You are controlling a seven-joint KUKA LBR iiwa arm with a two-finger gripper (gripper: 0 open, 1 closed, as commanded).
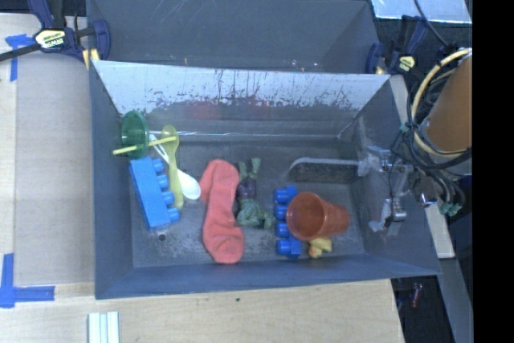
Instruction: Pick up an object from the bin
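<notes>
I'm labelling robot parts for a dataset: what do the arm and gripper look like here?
The gripper is bare silver-grey metal, slim and angular. Behind it sits a rounded orange-brown cover, ringed by looping black cables and one pale yellow cable.

The grey bin (241,96) has a flat floor between sloping walls. In the floor's far left corner lies a green cup (132,128) with a yellow stick (143,146) across it. Along the left edge lies a blue block (152,190), and just beside it a yellow-green spoon (171,161) and a white one. At the middle a pink cloth (221,211) runs towards the near edge, touching a small green and purple thing (249,201). Right of that lie blue studs (283,222), an orange cup (315,215) on its side against them, and a yellow bit (320,247) at the near edge.
</notes>
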